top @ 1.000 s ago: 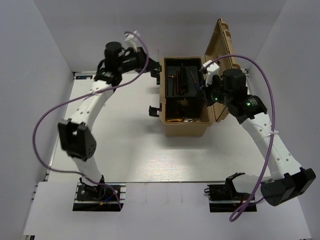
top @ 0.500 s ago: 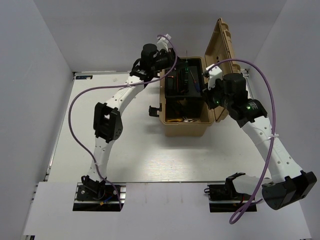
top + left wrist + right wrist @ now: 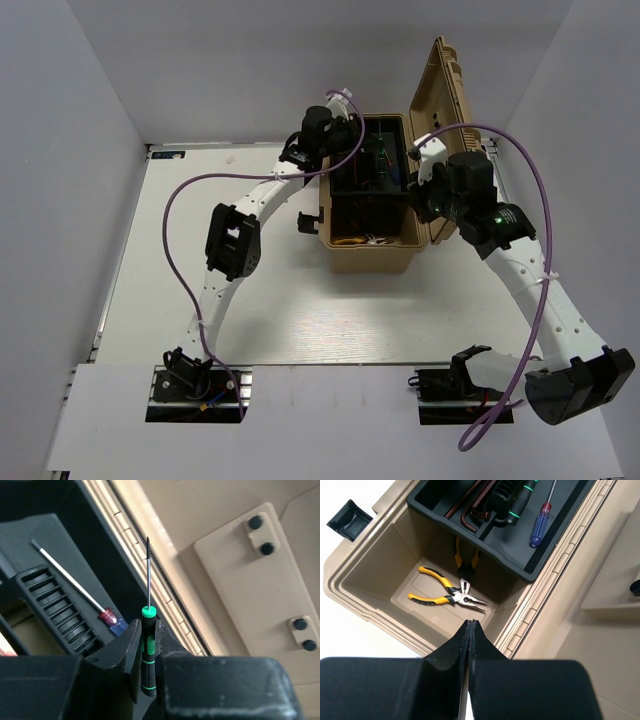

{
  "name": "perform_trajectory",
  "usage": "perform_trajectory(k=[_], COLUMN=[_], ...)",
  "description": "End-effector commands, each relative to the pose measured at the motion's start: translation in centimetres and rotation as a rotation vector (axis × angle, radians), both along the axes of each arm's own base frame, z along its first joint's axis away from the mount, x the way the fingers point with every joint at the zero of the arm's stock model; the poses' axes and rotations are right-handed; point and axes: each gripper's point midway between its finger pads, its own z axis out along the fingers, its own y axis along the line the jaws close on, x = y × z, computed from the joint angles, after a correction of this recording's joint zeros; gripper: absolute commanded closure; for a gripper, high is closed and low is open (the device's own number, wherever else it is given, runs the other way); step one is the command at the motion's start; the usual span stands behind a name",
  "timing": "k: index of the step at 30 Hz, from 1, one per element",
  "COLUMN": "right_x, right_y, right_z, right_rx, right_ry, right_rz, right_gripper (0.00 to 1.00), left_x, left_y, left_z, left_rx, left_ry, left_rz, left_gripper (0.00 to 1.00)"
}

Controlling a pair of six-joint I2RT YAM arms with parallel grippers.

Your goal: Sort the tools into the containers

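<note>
Standing open on the worktop [image 3: 300,320], the toolbox [image 3: 365,258] has the left arm [image 3: 240,210] and right arm [image 3: 520,270] crowding it. The left pincer [image 3: 146,630] clamps a green-banded screwdriver [image 3: 146,647] over the tray [image 3: 50,540], where a red-and-blue screwdriver [image 3: 110,619] lies. The right pincer [image 3: 469,625], closed empty, hangs above yellow pliers [image 3: 447,594] inside.

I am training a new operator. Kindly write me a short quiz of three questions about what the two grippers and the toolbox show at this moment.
1. True or false: the right gripper is shut and holds nothing.
2. What does the left gripper hold? A) pliers B) a green-and-black screwdriver C) a hex key
3. Fill in the missing word: a pair of yellow-handled pliers lies on the floor of the tan toolbox, lower than the black ____.

Key
1. True
2. B
3. tray
</note>
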Motion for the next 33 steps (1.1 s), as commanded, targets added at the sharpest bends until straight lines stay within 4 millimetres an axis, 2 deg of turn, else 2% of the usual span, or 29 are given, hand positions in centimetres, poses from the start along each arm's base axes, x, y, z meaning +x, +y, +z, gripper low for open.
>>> perform_trajectory(k=[1,3,4,8,10,11,12,13,14,15,16,17,18,20,21,22,23,24,25,26,27,28,29,30,31,32,33], right_x=[0.0,-0.1,-0.1,-0.2,-0.6,-0.6,-1.3,-1.8,-2.2,-3.2,-3.6,-4.4,-5.6,-7.2,-7.8,-9.1,-9.4,-9.7,-10.5,-10.7,-10.7,-10.6,-10.3,-9.3,-8.2,-6.4,-5.4], right_y=[-0.3,-0.3,-0.2,-0.1,0.1,0.1,0.9,1.0,1.2,2.1,2.4,3.1,3.7,4.7,5.0,5.8,5.9,6.0,6.4,6.5,6.7,7.0,7.0,7.3,6.9,6.8,6.6], right_z=[1.0,1.0,0.9,0.9,0.8,0.7,0.8,0.7,0.8,0.8,0.9,1.3,1.4,1.8,2.2,2.6,3.0,3.7,4.7,5.4,6.7,8.8,9.6,11.4,13.4,14.0,16.2], right_rx=[0.012,0.015,0.014,0.025,0.03,0.032,0.054,0.055,0.061,0.083,0.093,0.111,0.128,0.163,0.163,0.201,0.213,0.224,0.25,0.267,0.278,0.305,0.313,0.345,0.344,0.342,0.368], right_ry=[-0.043,-0.044,-0.042,-0.039,-0.028,-0.022,-0.009,0.004,0.004,0.031,0.036,0.039,0.065,0.093,0.081,0.103,0.099,0.09,0.084,0.083,0.055,0.009,-0.01,-0.028,-0.092,-0.109,-0.147], right_rz=[-0.007,-0.001,-0.001,0.011,0.022,0.027,0.077,0.094,0.113,0.178,0.206,0.263,0.324,0.419,0.465,0.538,0.552,0.568,0.611,0.618,0.624,0.636,0.625,0.581,0.528,0.464,0.421], right_gripper=[1.0,1.0,1.0,1.0,1.0,1.0,1.0,0.99,0.96,0.9,0.86,0.81,0.73,0.67,0.65,0.64,0.64,0.64,0.67,0.71,0.77,0.95,1.0,1.0,1.0,1.0,1.0], left_x=[-0.3,-0.4,-0.4,-0.5,-0.7,-0.9,-1.1,-1.4,-2.0,-2.5,-3.0,-3.4,-4.8,-6.5,-7.4,-9.9,-10.4,-11.3,-13.0,-13.6,-14.1,-14.5,-15.9,-15.8,-16.6,-17.4,-18.2], left_y=[-0.1,-0.1,-0.1,0.0,0.1,0.3,0.4,0.6,1.1,1.4,1.8,2.4,3.7,5.4,6.2,8.1,9.4,10.6,13.0,14.6,16.4,18.4,20.9,23.7,25.2,26.6,29.1], left_z=[3.3,2.8,2.8,2.3,3.1,4.4,5.2,5.9,8.5,9.0,10.2,11.0,13.0,14.8,12.2,16.1,13.2,13.4,15.1,11.8,11.0,9.9,9.0,8.3,7.1,4.6,5.0], left_rx=[-0.029,-0.011,-0.011,0.005,-0.002,-0.012,-0.012,-0.015,-0.022,-0.012,-0.01,0.016,0.033,0.071,0.12,0.103,0.171,0.19,0.211,0.289,0.327,0.376,0.415,0.489,0.543,0.601,0.638], left_ry=[-0.044,-0.031,-0.031,-0.02,-0.031,-0.048,-0.069,-0.073,-0.131,-0.138,-0.167,-0.206,-0.228,-0.299,-0.262,-0.327,-0.301,-0.316,-0.336,-0.292,-0.278,-0.245,-0.235,-0.23,-0.205,-0.166,-0.178], left_rz=[0.011,0.01,0.01,0.009,0.01,0.01,0.009,0.009,0.008,0.007,0.006,0.015,0.035,0.051,0.054,0.078,0.11,0.137,0.207,0.237,0.29,0.364,0.419,0.533,0.568,0.597,0.691], left_gripper=[0.76,0.61,0.5,0.4,0.4,0.4,0.4,0.43,0.51,0.58,0.68,0.85,0.94,0.94,0.93,0.88,0.67,0.54,0.43,0.27,0.23,0.2,0.14,0.11,0.1,0.07,0.06])
